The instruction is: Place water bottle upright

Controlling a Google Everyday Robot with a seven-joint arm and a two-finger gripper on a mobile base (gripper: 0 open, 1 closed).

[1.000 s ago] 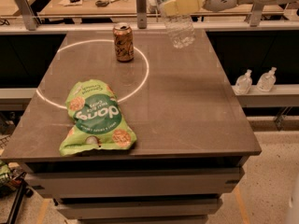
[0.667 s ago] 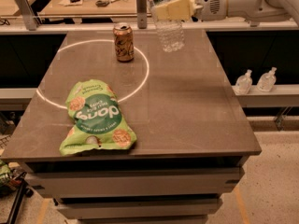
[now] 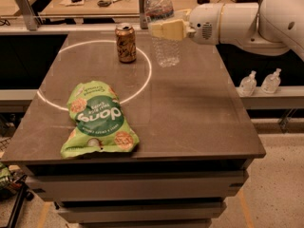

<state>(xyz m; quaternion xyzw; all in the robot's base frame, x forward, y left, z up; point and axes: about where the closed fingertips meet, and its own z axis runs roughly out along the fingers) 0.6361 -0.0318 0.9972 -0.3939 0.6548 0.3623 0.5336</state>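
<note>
The water bottle point(image 3: 164, 46) is clear ribbed plastic and hangs upright over the back of the table, right of the brown soda can point(image 3: 126, 42). Its base is still clear of the tabletop. My gripper point(image 3: 166, 30) comes in from the right on a white arm and its cream fingers point(image 3: 167, 31) are closed around the bottle's middle, just below the label. The bottle's cap is near the top edge of the view.
A green snack bag point(image 3: 97, 120) lies at the front left of the dark table point(image 3: 190, 118). A white circle is marked on the table's left half. Two small pump-top bottles point(image 3: 259, 82) stand on a ledge to the right. A cluttered bench lies behind.
My gripper has carried the bottle leftward and down, toward the soda can and the tabletop. The can and the bag have not moved.
</note>
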